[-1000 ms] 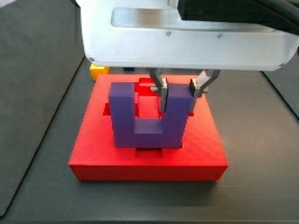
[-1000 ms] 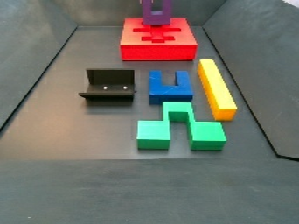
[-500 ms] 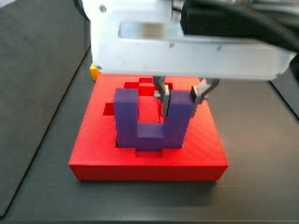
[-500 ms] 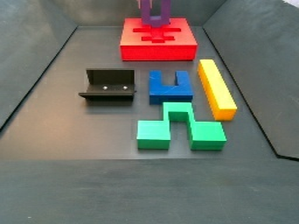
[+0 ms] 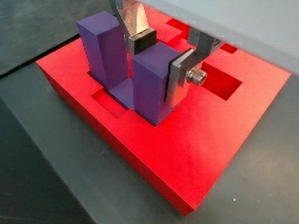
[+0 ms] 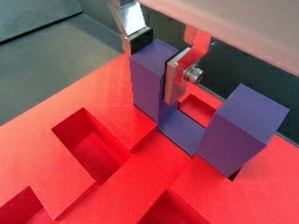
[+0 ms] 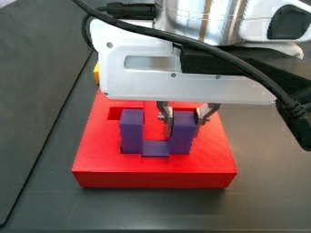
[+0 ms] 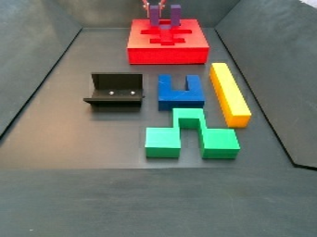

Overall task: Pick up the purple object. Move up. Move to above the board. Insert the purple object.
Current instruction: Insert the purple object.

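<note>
The purple object (image 7: 136, 130) stands upright with its bar down in a recess of the red board (image 7: 109, 159). In both wrist views its bar sits below the board's top (image 5: 228, 114), with both prongs pointing up. My gripper (image 7: 180, 113) is shut on one prong (image 5: 149, 83), one silver finger (image 5: 183, 73) on each side of it. The other prong (image 6: 243, 122) is free. In a side view the board (image 8: 186, 53) lies at the far end, with the purple object (image 8: 161, 13) on it under the gripper (image 8: 162, 4).
On the dark floor in front of the board are the fixture (image 8: 114, 91), a blue U-shaped block (image 8: 181, 90), a yellow bar (image 8: 229, 93) and a green block (image 8: 190, 132). Sloped walls border the floor. Open recesses (image 6: 100, 144) remain in the board.
The gripper has come down with the purple object. The block stood higher over the board before; now its bar sits sunk in the recess.
</note>
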